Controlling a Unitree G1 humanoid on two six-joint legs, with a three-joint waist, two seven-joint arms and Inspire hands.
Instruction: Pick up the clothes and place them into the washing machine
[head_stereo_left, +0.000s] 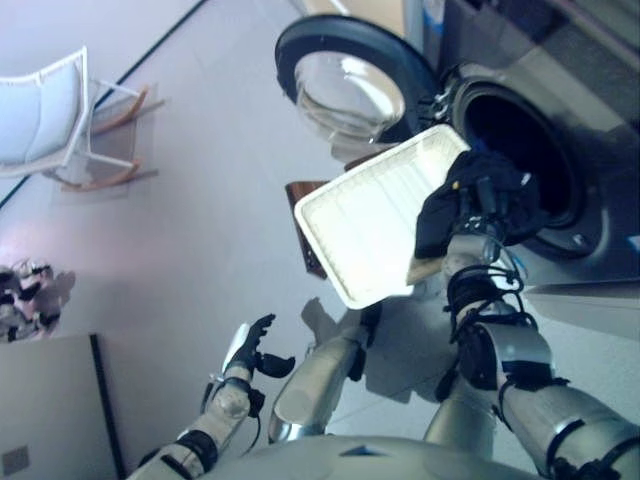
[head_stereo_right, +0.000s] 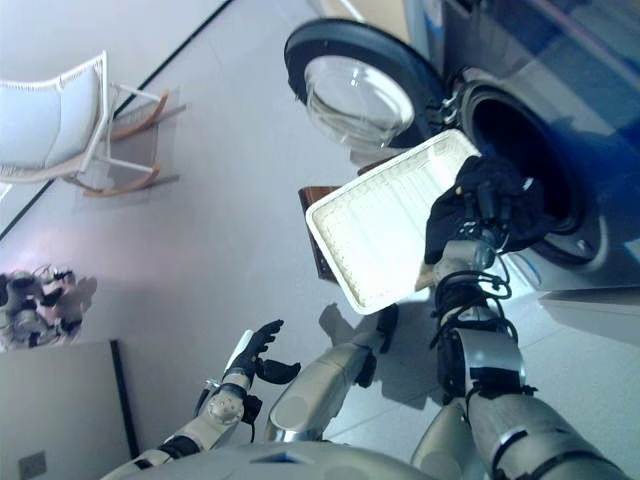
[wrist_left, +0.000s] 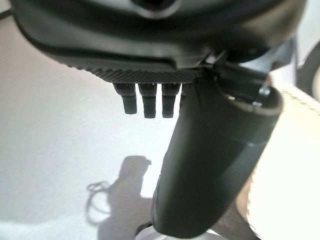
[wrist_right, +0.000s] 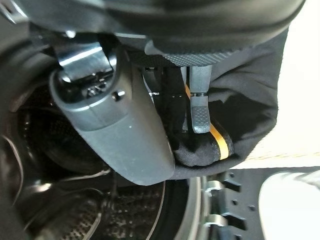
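the right robot hand (head_stereo_left: 478, 200) is raised in front of the washing machine (head_stereo_left: 560, 120) and its fingers are curled round a black garment (wrist_right: 240, 100) with an orange stripe, so the clothes are in this hand, just at the round drum opening (head_stereo_left: 520, 140) but, as far as i can judge, not yet inside. to do this step well, the hand should go deeper past the rim before it lets go, so the cloth falls into the drum and does not hang over the edge; the fingers should open fully, because the fabric looks bunched between thumb and fingers and may cling. a white tray (head_stereo_left: 375, 215) is tilted just beside the hand, between it and the open door (head_stereo_left: 345, 85); i cannot tell what supports it, and the arm should not push it. the right arm is stretched up and forward. the left robot hand (head_stereo_left: 255, 350) is low, well apart from the machine, with fingers relaxed and holding nothing.
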